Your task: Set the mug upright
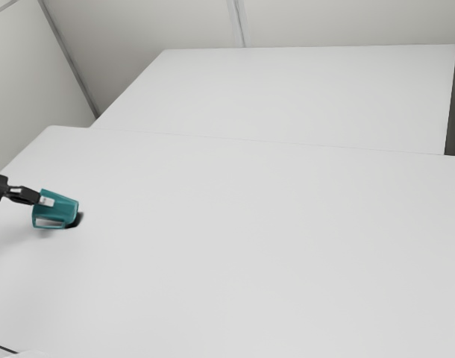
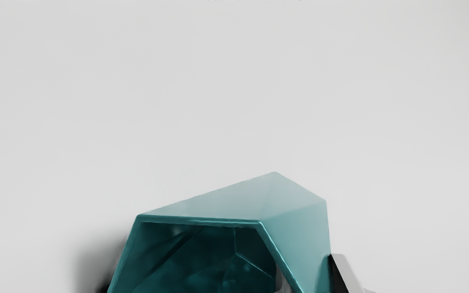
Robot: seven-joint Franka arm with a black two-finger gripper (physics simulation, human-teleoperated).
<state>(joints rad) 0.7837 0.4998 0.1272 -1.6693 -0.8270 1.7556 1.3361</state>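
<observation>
The teal mug lies tilted on its side at the exterior view's left, its handle low and its narrower end toward the exterior view's right. My gripper reaches it from the exterior view's left, a pale fingertip against its body. In the wrist view the faceted mug shows its open mouth and dark inside. The gripper has one finger inside the mouth and the other, with a black pad, against the outer side, so the wall is held between them. Whether the mug touches the table is unclear.
The white table extends broadly toward the exterior view's right. Behind it stands another white surface, with pale walls around. A dark cable crosses the near left corner of the exterior view.
</observation>
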